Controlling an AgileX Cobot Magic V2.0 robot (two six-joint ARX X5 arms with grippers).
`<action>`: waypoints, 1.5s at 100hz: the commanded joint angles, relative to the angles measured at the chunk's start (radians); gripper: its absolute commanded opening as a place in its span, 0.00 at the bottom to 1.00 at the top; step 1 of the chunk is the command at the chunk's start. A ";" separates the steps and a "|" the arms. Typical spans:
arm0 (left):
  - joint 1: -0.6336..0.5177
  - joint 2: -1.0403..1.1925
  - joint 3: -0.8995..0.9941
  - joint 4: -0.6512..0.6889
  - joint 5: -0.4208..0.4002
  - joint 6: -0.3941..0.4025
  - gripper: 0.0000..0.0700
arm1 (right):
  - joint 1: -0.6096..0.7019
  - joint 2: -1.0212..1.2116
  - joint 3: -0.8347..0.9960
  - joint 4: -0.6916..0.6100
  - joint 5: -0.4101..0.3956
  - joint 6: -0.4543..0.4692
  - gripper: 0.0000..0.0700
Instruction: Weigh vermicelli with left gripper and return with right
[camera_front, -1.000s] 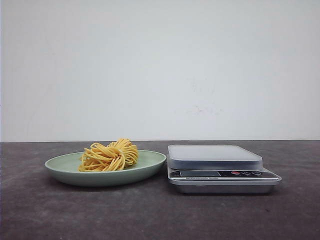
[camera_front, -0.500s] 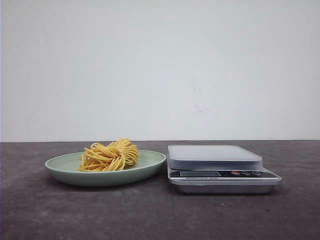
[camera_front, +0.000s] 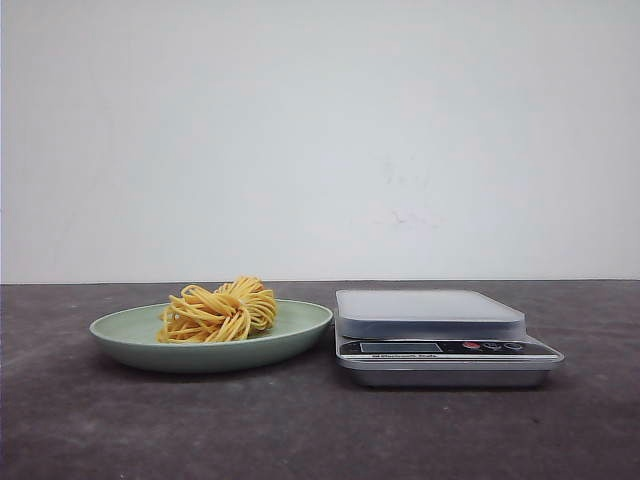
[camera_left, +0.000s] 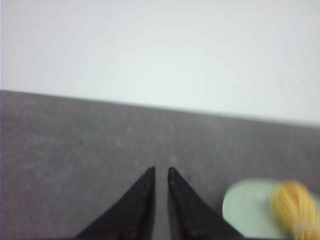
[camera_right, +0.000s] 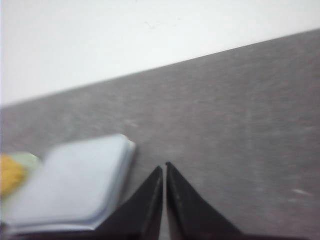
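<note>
My left gripper hangs above the desk with nothing between its black fingers; the tips sit nearly together, only a thin slit between them. My right gripper is likewise empty, its two black fingers drawn almost tip to tip over the desk surface. Neither arm reaches into the front view.

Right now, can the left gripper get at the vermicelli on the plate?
Probably yes. The vermicelli lies uncovered on the green plate, with nothing over or before it. The left gripper, nearly shut and empty, must open first.
</note>
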 joint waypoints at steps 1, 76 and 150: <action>0.000 0.006 0.043 -0.014 -0.002 -0.136 0.02 | 0.000 -0.001 0.057 0.021 -0.013 0.102 0.01; -0.001 0.531 0.838 -0.504 0.409 -0.113 0.61 | 0.000 0.318 0.815 -0.479 -0.141 -0.182 0.82; -0.435 1.433 1.298 -0.735 0.163 0.027 0.61 | 0.008 0.501 0.940 -0.604 -0.290 -0.183 0.82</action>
